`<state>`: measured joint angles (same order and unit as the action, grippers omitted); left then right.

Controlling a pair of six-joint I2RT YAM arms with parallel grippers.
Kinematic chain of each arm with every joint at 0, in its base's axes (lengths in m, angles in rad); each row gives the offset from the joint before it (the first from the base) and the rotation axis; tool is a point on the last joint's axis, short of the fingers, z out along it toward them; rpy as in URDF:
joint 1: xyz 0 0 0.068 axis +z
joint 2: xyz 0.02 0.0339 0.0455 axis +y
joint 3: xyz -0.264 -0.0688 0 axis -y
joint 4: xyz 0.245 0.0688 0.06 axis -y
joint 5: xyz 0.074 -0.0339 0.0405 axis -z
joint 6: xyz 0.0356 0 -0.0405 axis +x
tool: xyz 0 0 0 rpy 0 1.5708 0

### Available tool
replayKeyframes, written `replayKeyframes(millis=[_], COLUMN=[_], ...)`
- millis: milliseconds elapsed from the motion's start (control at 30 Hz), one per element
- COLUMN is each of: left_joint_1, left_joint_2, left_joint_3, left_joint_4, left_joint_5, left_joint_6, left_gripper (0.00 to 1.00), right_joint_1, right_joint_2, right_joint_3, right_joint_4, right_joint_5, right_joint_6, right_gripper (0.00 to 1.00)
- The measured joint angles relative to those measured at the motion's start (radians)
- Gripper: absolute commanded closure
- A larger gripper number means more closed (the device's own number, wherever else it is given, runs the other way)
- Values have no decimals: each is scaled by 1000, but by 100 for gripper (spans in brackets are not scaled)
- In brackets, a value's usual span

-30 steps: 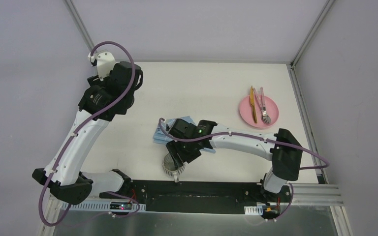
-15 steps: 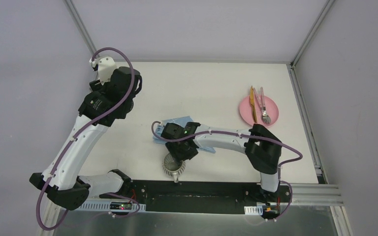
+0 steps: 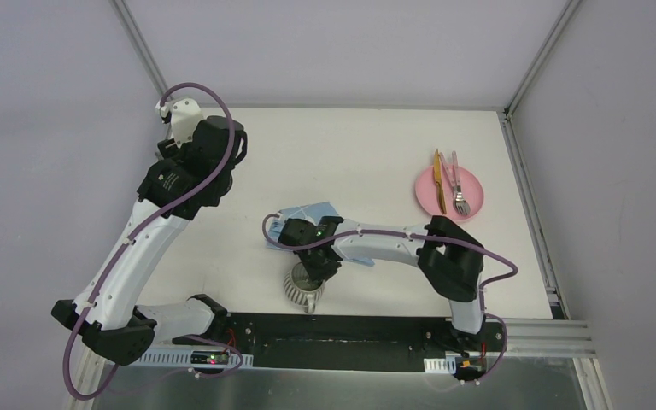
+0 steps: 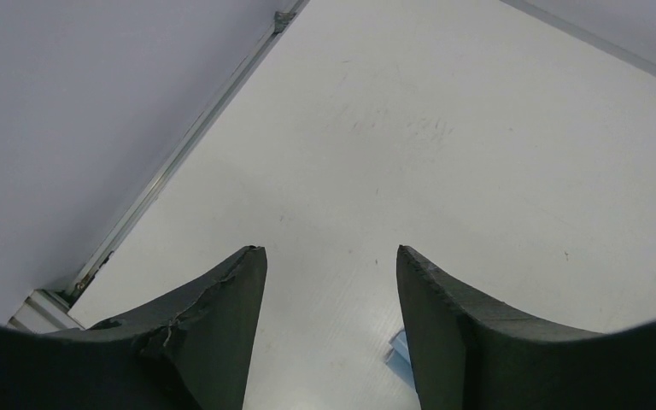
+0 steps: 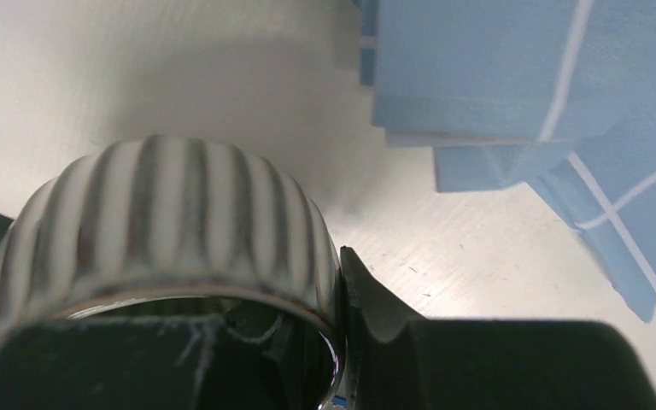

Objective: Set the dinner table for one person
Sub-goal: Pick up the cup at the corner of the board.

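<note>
We've got R fingers [image 5: 376,316] clamped on ribbed cup [image 5: 171,213] rim; L fingers [image 4: 444,325] spread wide, empty, above worktop [image 4: 478,128].

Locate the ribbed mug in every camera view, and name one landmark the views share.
Top external: ribbed mug sits low centre, close to the table's near edge.
Left wrist: not in it.
Right wrist: fills the lower left foreground.
Shared landmark: the blue grid cloth, just beyond the mug from above, upper right in the right wrist view, a small corner at the bottom in the left wrist view.
</note>
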<state>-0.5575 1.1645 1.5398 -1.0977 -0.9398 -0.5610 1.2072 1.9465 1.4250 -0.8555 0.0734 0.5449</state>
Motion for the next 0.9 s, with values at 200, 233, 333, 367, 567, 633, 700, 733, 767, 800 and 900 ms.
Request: replayKeyframes(millis=[200,233,333,367,567,633,700,733,767,800,900], left_joint_1=[0,0,0,0,0,0,0,0,0,0,0], left_joint_2=[0,0,5,8,18,18,18,18,18,19,29], left_joint_3=[-3,-5,-8,-8,-18,-18,-19,-21,-24,-26,-29], left_joint_4=[10,13,20,23,29,32,37,40,43,45,56], left_joint_5=[6,8,14,18,31,31,32,32,32,33,35], left_joint_6=[0,0,0,0,2,2,3,3,3,3,6], left_gripper=[49,50,52,53,57,58,58,59,60,64,75], right_joint_1=[5,5,5,5,-3,-22,-55,-78,-103,-130,-214], right_joint_2=[-73,-85,-122,-134,-163,-163,-163,-163,-163,-164,-163], right_joint_3=[-76,-82,-81,-79,-43,-37,-37,-37,-37,-37,-37], right_joint_4=[-45,-68,-123,-138,-232,-251,-260,-261,-261,-259,-243], right_joint_5=[116,142,217,243,397,435,462,474,485,496,508], right_joint_6=[31,37,48,52,73,77,77,77,77,75,62], right_gripper=[100,100,100,100,100,100,100,100,100,100,100])
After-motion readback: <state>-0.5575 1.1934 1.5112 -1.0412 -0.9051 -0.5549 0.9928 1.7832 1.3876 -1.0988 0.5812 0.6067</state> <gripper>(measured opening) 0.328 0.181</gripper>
